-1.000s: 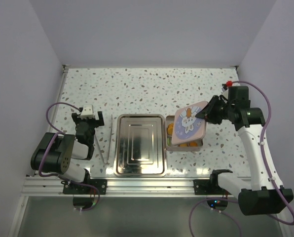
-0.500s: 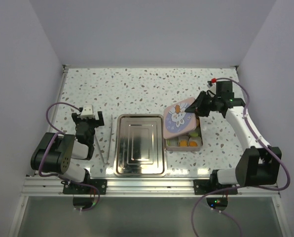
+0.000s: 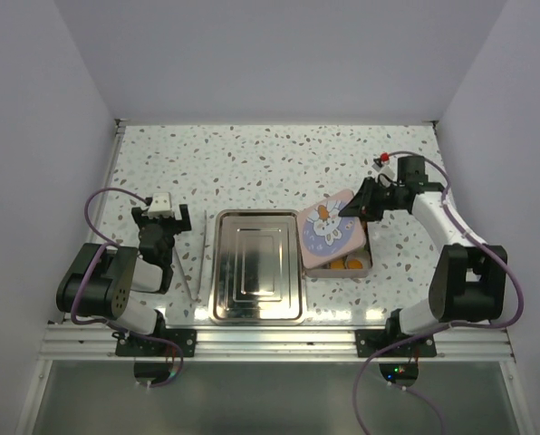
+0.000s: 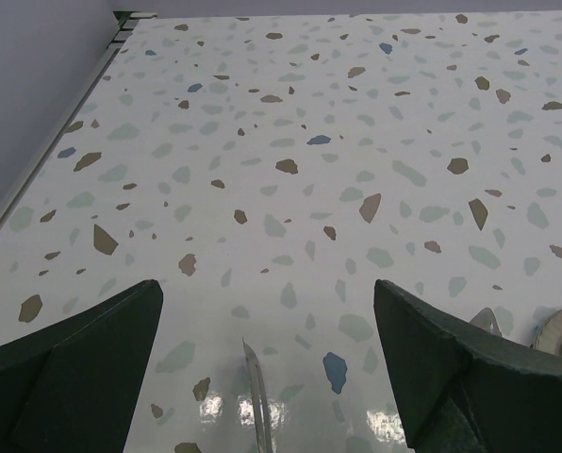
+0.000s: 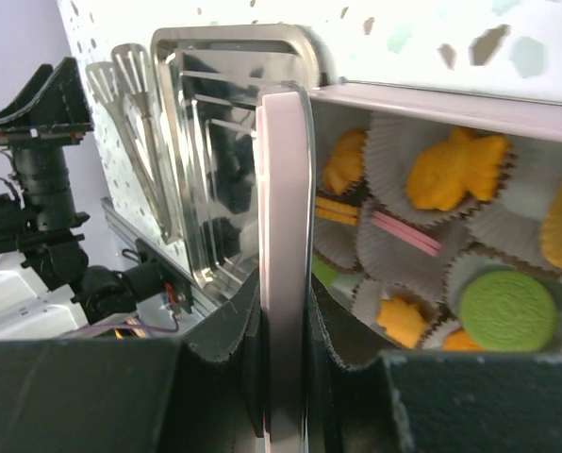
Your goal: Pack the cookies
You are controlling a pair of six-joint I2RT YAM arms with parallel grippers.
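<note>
Orange cookies lie in white paper liners in the square tin. The right wrist view shows orange cookies, a green one and a pink one inside the tin. My right gripper is shut on the edge of the pink bunny lid, holding it tilted over the tin's left and middle part. In its own view the gripper clamps the lid edge-on. My left gripper rests open at the left, nothing between its fingers.
A shallow metal tray lies just left of the tin, also seen in the right wrist view. Metal tongs lie left of the tray, their tip below my left gripper. White walls enclose the speckled table.
My right arm has carried the lid leftward and down, from over the tin's right side to over its left and middle. The left arm has not moved.
</note>
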